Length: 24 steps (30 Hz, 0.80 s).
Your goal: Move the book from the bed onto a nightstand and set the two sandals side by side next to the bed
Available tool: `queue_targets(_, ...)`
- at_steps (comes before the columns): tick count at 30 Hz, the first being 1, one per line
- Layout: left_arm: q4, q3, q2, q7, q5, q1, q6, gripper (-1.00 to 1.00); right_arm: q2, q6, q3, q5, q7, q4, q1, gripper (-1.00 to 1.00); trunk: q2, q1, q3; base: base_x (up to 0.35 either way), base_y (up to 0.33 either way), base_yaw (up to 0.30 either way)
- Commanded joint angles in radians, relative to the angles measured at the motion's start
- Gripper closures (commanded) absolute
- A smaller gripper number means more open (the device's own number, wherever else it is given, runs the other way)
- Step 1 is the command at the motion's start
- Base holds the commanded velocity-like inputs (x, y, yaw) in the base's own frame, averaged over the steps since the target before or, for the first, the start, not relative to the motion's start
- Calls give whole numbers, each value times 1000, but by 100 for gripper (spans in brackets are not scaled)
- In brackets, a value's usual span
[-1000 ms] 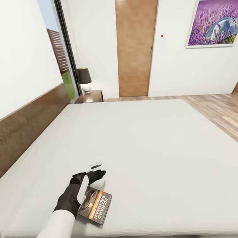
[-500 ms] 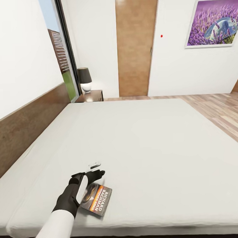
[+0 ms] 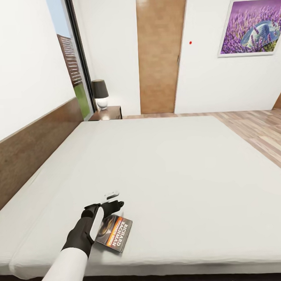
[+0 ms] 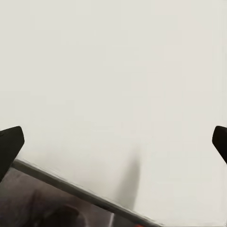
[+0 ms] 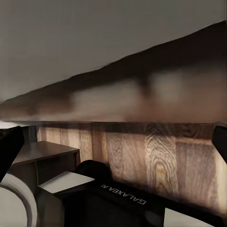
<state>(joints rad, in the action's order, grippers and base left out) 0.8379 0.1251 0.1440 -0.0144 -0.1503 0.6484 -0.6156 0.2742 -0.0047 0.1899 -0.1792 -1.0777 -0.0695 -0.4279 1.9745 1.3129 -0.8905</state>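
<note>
white mattress of the bed (image 3: pixel 171 172) carries the book (image 3: pixel 114 233) at its near left edge; left gripper (image 3: pixel 112 201) over it, jaws spread; right gripper (image 5: pixel 113 142) jaws spread too.

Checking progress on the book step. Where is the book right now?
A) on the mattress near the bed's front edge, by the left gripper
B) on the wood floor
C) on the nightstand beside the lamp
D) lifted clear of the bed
A: the book lies flat on the bed by its near edge, beside the left gripper.
</note>
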Motion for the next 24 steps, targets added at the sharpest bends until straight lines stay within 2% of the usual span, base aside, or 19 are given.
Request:
queue_targets(1, 1, 4, 1, -2, -8, 1, -6, -100, 0, 0, 0, -5, -4, -4, -2, -100, 0, 0, -1, -224, 0, 0)
queue_targets(6, 1, 4, 1, -1, -8, 1, -6, -100, 0, 0, 0, -5, -4, -4, -2, -100, 0, 0, -1, -109, 0, 0)
queue_targets(24, 1, 4, 1, -2, -8, 1, -6, -100, 0, 0, 0, -5, -4, -4, -2, -100, 0, 0, -1, -3, 0, 0)
